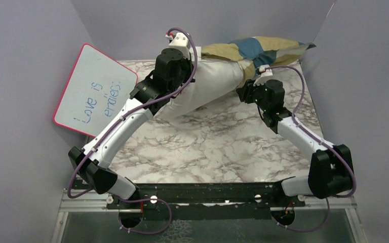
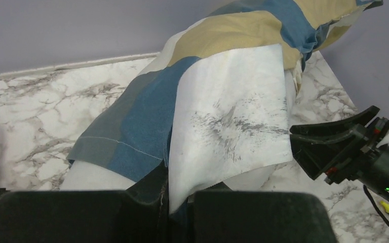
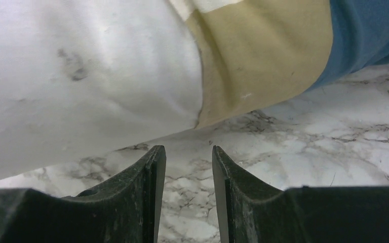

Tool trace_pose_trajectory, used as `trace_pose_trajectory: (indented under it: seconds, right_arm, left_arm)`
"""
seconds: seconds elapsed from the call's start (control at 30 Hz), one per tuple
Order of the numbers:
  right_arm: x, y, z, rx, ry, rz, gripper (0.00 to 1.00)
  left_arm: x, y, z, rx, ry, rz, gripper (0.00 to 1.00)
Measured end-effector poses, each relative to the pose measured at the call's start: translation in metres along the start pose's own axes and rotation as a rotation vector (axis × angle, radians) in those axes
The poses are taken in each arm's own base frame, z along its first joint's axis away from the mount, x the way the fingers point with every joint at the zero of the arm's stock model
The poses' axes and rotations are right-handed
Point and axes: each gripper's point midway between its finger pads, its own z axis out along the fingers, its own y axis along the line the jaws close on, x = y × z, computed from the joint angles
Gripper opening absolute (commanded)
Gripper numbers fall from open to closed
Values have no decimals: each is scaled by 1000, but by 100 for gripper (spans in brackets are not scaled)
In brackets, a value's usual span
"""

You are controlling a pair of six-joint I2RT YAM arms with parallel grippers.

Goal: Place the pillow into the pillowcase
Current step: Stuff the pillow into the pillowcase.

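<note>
The white pillow lies slanted at the back of the marble table, its far end inside the blue, tan and cream checked pillowcase. My left gripper is shut on the pillowcase's open edge, where a flap is turned back showing its white, smudged inside. The bare pillow shows below that edge. My right gripper is open a little and empty, well above the table just short of the pillow and the pillowcase hem. The right gripper also shows in the left wrist view.
A pink-rimmed whiteboard with blue writing leans against the left wall. Grey walls close in the table at the left, back and right. Bare marble tabletop lies in front of the pillow.
</note>
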Motion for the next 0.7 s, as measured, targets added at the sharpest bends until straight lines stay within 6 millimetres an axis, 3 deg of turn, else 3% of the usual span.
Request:
trace_pose_trajectory:
  seconds: [0.33,0.4,0.47,0.5,0.7]
  right_arm:
    - [16,-14,53,9,-6,-11,42]
    - [14,-15,60,6,-17,-15,32]
    - [10,-16,70,5,-30,-20,6]
    - [9,-16,73,6,-34,-26,1]
    - [1,-9,72,-38,-48,-66,0]
  left_arm:
    - [4,6,-1,4,27,-71,0]
    - [4,7,0,1,28,-77,0]
    - [5,9,0,-3,29,-82,0]
    - [6,10,1,-6,31,-84,0]
    - [16,22,3,-64,42,-88,0]
